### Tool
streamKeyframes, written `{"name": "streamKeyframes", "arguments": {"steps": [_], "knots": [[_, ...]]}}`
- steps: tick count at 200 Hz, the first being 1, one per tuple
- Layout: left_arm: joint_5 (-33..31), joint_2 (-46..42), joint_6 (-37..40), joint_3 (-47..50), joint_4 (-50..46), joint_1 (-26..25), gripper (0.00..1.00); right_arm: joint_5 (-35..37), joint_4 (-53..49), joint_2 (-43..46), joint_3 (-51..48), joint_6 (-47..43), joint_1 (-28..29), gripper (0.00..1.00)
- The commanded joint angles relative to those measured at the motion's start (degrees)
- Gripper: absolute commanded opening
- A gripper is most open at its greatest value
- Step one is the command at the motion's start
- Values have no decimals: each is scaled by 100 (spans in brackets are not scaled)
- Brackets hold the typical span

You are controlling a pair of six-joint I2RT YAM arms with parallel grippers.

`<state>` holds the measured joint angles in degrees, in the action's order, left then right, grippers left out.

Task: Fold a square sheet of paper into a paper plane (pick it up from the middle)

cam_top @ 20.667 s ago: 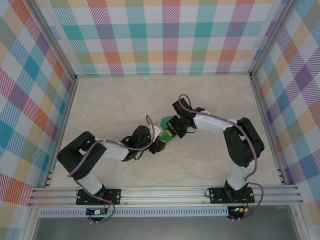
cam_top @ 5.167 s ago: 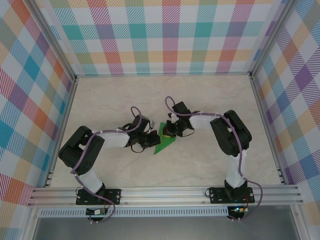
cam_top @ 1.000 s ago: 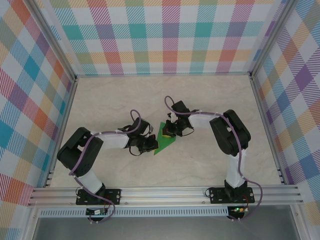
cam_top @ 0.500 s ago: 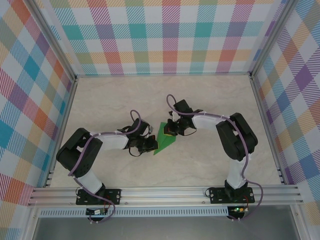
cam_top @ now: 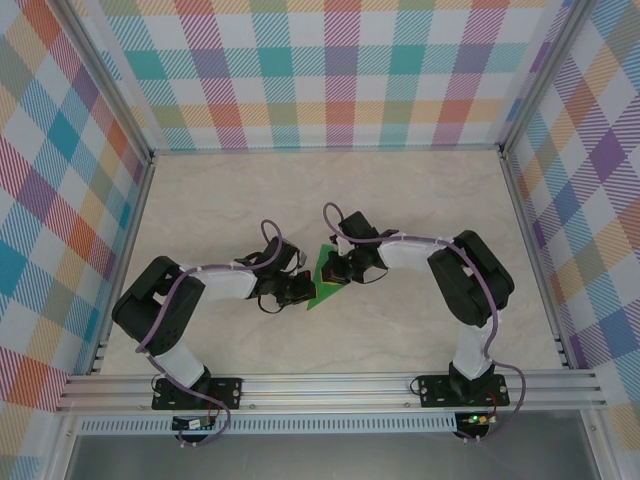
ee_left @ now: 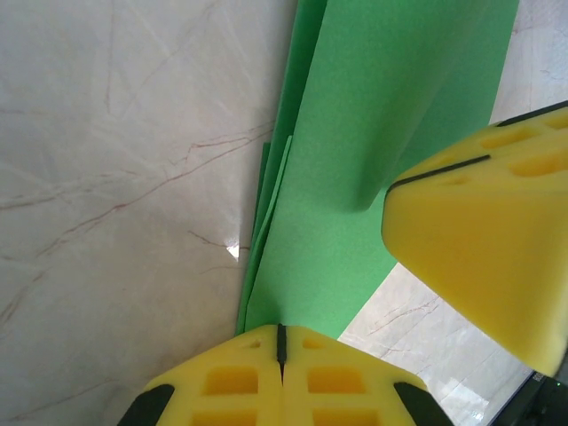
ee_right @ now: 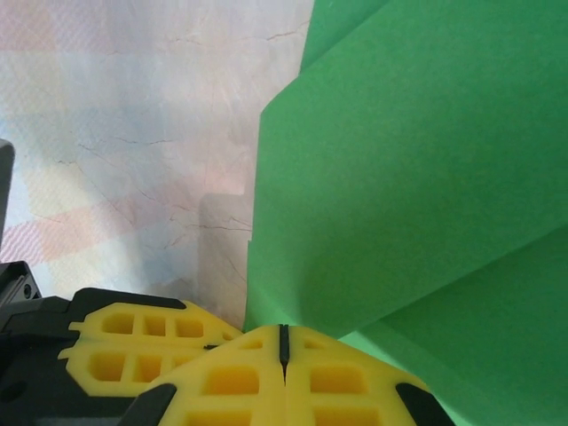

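Green and folded into layers, the paper plane (cam_top: 322, 283) lies flat near the middle of my pale marble-patterned table (cam_top: 420, 200), flanked by both of my grippers. My left gripper (cam_top: 302, 291) reaches in from the left and sits at the paper's lower left edge. My right gripper (cam_top: 335, 270) reaches in from the right over its upper right part. The two heads are close together, with a narrow wedge of green showing between them.

From my left wrist, my left gripper (ee_left: 280, 351) is clenched, its yellow fingers pressed flat together along the seam. The near end of the paper plane (ee_left: 382, 115) meets their tips; I cannot tell whether any paper is nipped in that seam. The stacked edges of the fold run away across the tabletop, and one yellow finger (ee_left: 479, 266) of my right gripper overlaps the paper's right side.

From my right wrist, my right gripper (ee_right: 282, 351) is clenched the same way, tips at the near edge of the paper plane (ee_right: 408, 177). The paper spreads across the right of that view, with one layer's edge slanting across it. A yellow finger (ee_right: 124, 342) of my left gripper sits just beside my right one, over bare table.
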<state>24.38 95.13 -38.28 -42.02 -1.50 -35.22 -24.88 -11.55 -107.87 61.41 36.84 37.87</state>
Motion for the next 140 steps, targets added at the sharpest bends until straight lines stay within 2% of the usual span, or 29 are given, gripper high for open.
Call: {"name": "streamKeyframes", "arguments": {"steps": [1, 91, 140], "knots": [[-309, 23, 40, 214, -596, -37, 0, -23, 63, -170, 132, -78, -21, 0], [-302, 42, 52, 194, -703, -37, 0, -548, 425, -370, 146, -483, -16, 0], [-329, 49, 52, 178, -836, -37, 0, -118, 21, -598, 300, -695, -49, 0]]}}
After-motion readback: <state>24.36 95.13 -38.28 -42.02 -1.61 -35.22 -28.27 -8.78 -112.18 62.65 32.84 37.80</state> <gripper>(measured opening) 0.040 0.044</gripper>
